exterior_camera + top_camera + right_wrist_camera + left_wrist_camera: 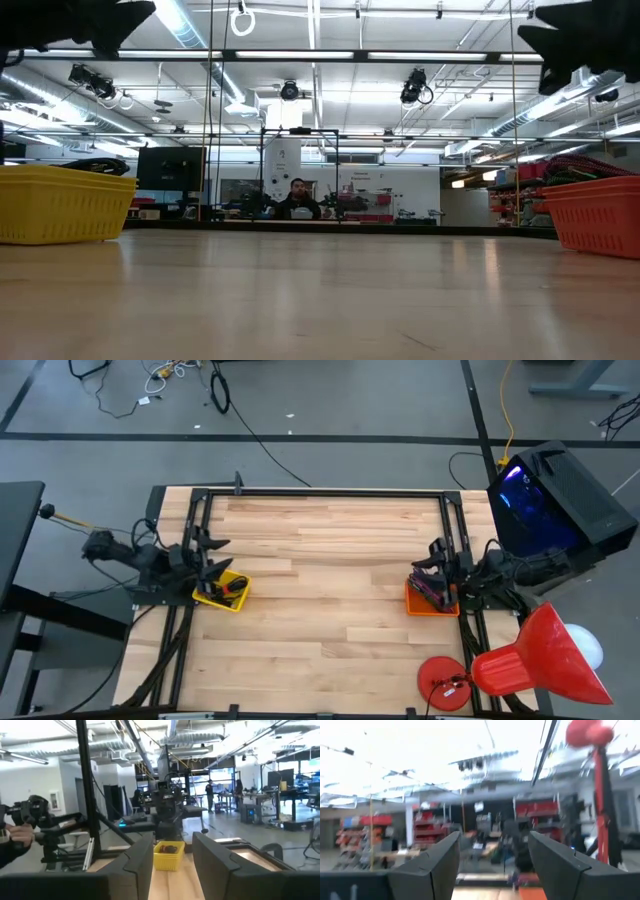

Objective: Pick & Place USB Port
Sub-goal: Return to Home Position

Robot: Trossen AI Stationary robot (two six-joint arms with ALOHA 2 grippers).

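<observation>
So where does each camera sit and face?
High: above the table, looking straight down; left arm and right arm at its sides.
Low: at tabletop height, looking across into the room; arms dark at the top.
Left wrist: faces the right arm past the open left gripper.
Right wrist: faces the yellow basket past the open right gripper.
Shared: high, low and right wrist show the yellow basket.

High overhead; low table-level; wrists face inward; three share yellow basket.
</observation>
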